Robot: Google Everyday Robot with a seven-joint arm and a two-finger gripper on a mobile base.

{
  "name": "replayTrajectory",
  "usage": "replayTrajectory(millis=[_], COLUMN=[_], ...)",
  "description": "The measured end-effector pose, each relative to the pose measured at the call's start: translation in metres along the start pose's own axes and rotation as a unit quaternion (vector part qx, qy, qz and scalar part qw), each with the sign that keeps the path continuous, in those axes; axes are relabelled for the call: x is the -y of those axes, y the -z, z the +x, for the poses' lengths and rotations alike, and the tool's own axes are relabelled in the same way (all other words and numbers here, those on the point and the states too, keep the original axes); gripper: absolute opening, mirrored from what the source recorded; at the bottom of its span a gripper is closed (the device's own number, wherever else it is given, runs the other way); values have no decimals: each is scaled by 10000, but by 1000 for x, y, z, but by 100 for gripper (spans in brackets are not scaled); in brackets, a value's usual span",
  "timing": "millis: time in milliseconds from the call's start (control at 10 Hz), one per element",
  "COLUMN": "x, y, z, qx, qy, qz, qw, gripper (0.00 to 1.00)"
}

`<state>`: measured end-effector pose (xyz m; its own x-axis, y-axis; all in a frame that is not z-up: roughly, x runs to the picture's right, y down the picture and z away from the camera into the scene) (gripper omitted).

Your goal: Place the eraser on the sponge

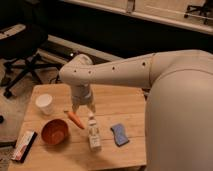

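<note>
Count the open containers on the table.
2: white cup at far left; red bowl nearer the camera. The tool hovers by the carrot. The arm may hide more.

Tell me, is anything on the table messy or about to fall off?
Only the eraser looks odd: it lies at the left edge of the table, seemingly poking over. The claw hangs near the carrot; nothing spilled.

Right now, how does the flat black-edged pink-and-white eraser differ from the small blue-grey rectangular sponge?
The eraser is longer and narrower, the sponge shorter. The eraser lies at the wooden table's left edge, the sponge right of the white bottle. Both lie flat; the gripper hangs near the orange carrot.
</note>
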<state>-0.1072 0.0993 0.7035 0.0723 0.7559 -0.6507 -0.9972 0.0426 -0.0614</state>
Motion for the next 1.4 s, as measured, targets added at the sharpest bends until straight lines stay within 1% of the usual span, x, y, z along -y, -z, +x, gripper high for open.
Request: replayTrajectory(millis=[1000, 1100, 1200, 1300, 1400], x=[0, -6, -20, -39, -63], y=[0, 5, 15, 28, 44], z=[0, 5, 13, 23, 36], qx=[-6, -24, -29, -37, -59], qy=[0, -19, -29, -13, 13], qz=[-5, -72, -194, -363, -579], qw=[10000, 10000, 9998, 9993, 9983], gripper=[65, 65, 65, 65, 65])
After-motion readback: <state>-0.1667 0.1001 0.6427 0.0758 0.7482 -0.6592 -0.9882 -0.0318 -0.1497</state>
